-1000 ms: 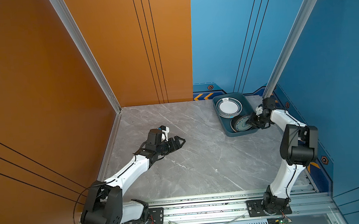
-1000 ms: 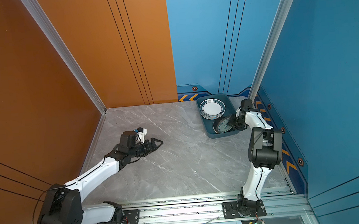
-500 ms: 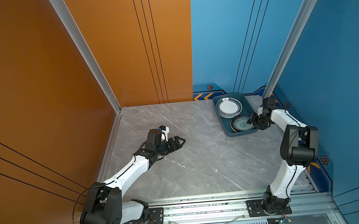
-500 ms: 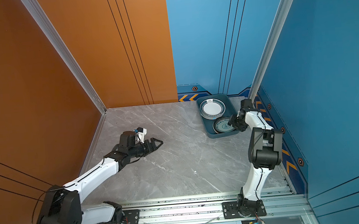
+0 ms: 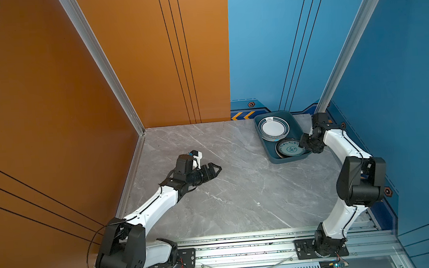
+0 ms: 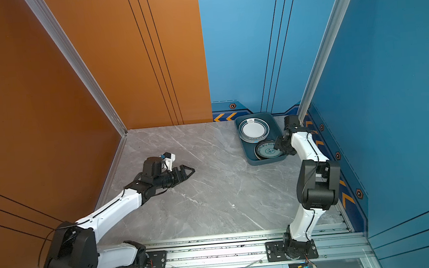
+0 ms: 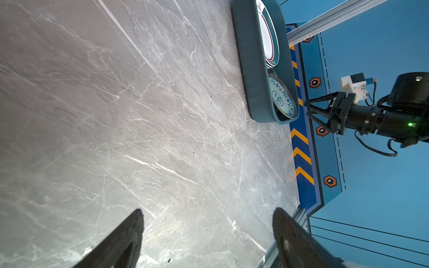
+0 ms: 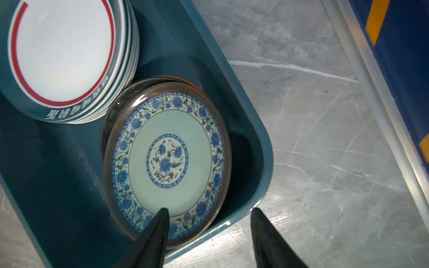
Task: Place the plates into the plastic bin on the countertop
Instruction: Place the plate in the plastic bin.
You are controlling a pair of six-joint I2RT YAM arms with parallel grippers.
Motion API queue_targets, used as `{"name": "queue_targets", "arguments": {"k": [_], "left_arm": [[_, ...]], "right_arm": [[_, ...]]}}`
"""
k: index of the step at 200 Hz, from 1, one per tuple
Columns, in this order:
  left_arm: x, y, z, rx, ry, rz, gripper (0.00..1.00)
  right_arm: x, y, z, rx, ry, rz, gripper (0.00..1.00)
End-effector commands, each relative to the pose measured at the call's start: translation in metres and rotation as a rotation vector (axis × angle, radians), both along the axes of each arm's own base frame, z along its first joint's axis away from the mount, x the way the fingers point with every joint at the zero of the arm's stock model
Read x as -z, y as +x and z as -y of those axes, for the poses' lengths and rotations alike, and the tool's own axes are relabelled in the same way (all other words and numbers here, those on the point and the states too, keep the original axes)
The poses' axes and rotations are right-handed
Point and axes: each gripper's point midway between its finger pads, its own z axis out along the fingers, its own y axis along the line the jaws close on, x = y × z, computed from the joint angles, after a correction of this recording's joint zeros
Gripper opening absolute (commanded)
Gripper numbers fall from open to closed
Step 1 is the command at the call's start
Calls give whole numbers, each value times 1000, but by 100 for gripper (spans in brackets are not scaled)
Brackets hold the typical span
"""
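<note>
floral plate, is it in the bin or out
In. The floral plate lies inside the bin, on a dark plate, beside the white stack. The right gripper has its fingers apart, not clamped on it.

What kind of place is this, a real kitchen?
Probably a robot test booth mocked up as a kitchen counter: plain orange and blue panel walls, robot arms bolted to a metal rail, and a marble-look countertop bearing a plastic bin of plates.

Stacked white plates (image 5: 273,128), floral plate (image 5: 291,149), teal bin (image 5: 294,121)
</note>
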Motion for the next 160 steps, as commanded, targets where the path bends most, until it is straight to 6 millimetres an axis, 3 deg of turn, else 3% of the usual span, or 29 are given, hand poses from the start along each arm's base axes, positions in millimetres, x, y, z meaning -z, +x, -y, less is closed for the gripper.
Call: {"name": "queue_targets", "arguments": {"k": [1, 59, 94, 160], "left_arm": [[-5, -2, -2, 15, 5, 15, 87], [-5, 1, 4, 25, 6, 14, 83], [-2, 1, 5, 24, 11, 9, 83], [2, 4, 7, 29, 6, 0, 83]], "right_arm": [[-22, -6, -5, -26, -41, 11, 58], [2, 0, -22, -83, -10, -61, 44], [20, 2, -27, -97, 3, -105, 43], [37, 3, -28, -104, 6, -142, 44]]}}
